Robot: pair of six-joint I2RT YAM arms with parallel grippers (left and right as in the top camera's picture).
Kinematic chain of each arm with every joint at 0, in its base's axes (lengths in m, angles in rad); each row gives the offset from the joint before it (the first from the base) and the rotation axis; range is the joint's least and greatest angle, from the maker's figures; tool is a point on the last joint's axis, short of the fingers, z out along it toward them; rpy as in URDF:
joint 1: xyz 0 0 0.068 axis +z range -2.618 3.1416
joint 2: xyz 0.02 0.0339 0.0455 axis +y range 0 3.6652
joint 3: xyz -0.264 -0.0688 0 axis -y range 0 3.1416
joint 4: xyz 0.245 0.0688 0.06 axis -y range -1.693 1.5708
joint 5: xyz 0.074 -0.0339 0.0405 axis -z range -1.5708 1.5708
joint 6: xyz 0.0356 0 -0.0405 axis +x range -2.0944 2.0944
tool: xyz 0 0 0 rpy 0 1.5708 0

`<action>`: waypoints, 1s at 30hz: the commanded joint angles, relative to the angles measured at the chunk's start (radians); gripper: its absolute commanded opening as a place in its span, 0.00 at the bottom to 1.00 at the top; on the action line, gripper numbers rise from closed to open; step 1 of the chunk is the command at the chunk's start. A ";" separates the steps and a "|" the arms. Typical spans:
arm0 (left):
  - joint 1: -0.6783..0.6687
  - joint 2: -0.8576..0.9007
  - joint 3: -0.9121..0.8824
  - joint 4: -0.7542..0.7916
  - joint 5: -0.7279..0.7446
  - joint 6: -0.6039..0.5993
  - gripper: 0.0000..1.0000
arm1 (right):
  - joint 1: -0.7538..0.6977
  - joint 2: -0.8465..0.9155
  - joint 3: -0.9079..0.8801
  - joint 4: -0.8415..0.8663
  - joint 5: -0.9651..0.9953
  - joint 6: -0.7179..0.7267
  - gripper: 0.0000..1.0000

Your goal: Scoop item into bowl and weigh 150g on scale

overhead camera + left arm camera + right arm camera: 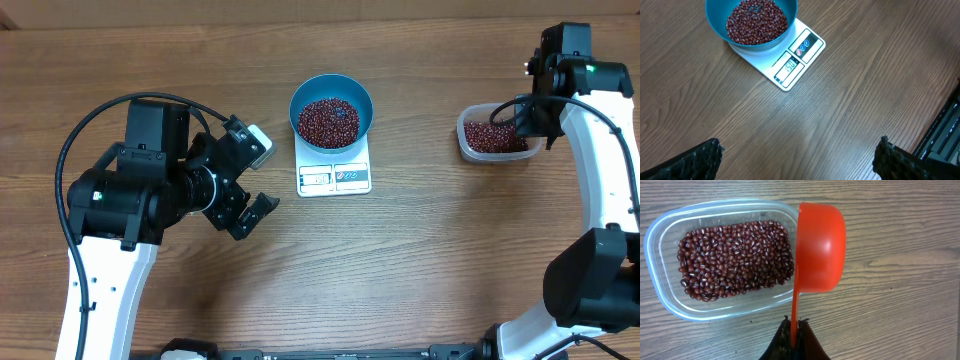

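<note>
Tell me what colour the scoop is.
The round plastic scoop is orange-red; right wrist view shows it best.

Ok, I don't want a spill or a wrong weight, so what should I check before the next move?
1. The bowl sits on the scale: ok.
2. The beans are inside the bowl: ok.
3. The display shows the target: cannot tell, digits too small.
4. The right fingers are shut on the scoop handle: ok.
5. The scoop is emptied: cannot tell, only its back shows.
6. The left fingers are open, apart from the scale: ok.
</note>
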 commanded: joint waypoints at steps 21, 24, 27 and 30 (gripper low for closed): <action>0.004 0.002 0.014 0.000 0.015 0.022 1.00 | 0.006 -0.349 0.050 0.249 -0.524 0.158 0.04; 0.004 0.002 0.014 0.000 0.015 0.022 0.99 | 0.006 -0.384 0.050 0.280 -0.548 0.161 0.04; 0.004 0.002 0.014 0.000 0.015 0.022 1.00 | 0.006 -0.417 0.050 0.284 -0.548 0.161 0.04; 0.004 0.002 0.014 0.000 0.015 0.022 1.00 | 0.006 -0.460 0.050 0.273 -0.554 0.161 0.04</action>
